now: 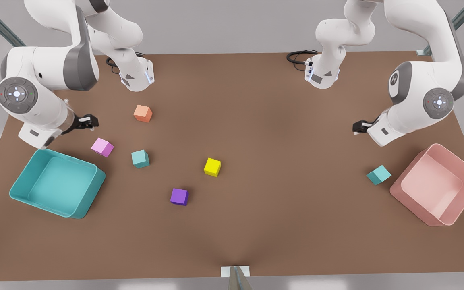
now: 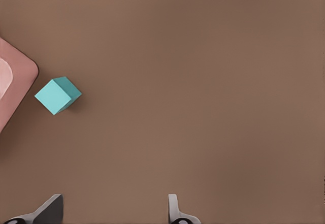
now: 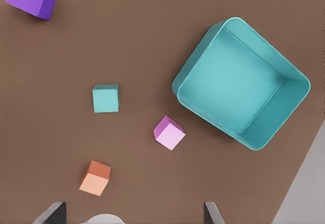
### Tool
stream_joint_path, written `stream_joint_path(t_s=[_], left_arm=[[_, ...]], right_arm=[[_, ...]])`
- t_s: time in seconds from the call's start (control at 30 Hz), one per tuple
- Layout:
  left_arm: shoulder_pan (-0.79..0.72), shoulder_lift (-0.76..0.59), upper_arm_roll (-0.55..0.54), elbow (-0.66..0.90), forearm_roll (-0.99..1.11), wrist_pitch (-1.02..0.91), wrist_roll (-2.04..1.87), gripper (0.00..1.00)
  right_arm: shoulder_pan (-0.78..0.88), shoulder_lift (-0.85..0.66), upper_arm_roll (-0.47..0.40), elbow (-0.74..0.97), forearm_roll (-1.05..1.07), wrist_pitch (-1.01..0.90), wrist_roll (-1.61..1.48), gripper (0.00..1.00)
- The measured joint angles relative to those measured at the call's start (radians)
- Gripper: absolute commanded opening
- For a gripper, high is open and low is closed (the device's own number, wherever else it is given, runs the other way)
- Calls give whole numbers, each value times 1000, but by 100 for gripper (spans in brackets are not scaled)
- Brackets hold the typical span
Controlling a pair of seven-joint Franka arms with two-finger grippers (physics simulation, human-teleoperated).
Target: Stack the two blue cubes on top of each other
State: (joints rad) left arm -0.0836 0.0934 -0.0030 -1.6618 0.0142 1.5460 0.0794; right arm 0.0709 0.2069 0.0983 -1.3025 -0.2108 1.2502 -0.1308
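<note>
- Left gripper (image 1: 357,128), front view's right, jaws apart on nothing; one blue cube (image 1: 379,175) lies below it in frame, just beside the pink bin (image 1: 463,163).
- Right gripper (image 1: 89,121), front view's left, jaws apart; other blue cube (image 1: 140,158) sits lower right of it, well apart from its twin.
- Left wrist view: cube (image 2: 57,95) sits diamond-wise at frame left, off the jaw line.
- Right wrist view: cube (image 3: 105,98) lies square-on.

Two glossy white arms with rounded shells, grey bands at the joints, round grey end caps with lit blue-white centres and tiny red and green dots, black cables looped at both bases, small dark claw (image 1: 89,121) and dark claw (image 1: 360,127) at the wrists
</note>
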Motion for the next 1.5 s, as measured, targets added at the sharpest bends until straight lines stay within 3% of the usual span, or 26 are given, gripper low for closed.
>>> stream_joint_path(t_s=[0.1, 0.2, 0.33, 0.6, 0.83, 1.17, 1.5], left_arm=[[-10, 0, 0, 3, -7, 34, -1, 100], [-4, 0, 0, 7, -11, 54, -1, 100], [3, 0, 0, 9, -12, 69, -2, 100], [5, 2, 1, 8, -13, 79, -2, 100], [11, 11, 3, 8, -13, 82, -3, 100], [6, 26, 2, 8, -13, 71, -5, 100], [60, 183, 56, -40, -15, 200, -85, 100]], right_arm=[[7, 26, 4, -48, 0, 19, -10, 100], [27, 14, 7, -322, 11, 119, -7, 100], [21, -20, 4, -640, 36, 390, 4, 100], [25, -12, 6, -946, 57, 939, 32, 100], [10, 34, 5, -986, 59, 1130, 61, 100], [11, 106, 6, -984, 114, 1213, 98, 100], [11, 174, 6, -994, 131, 1242, 133, 100]])
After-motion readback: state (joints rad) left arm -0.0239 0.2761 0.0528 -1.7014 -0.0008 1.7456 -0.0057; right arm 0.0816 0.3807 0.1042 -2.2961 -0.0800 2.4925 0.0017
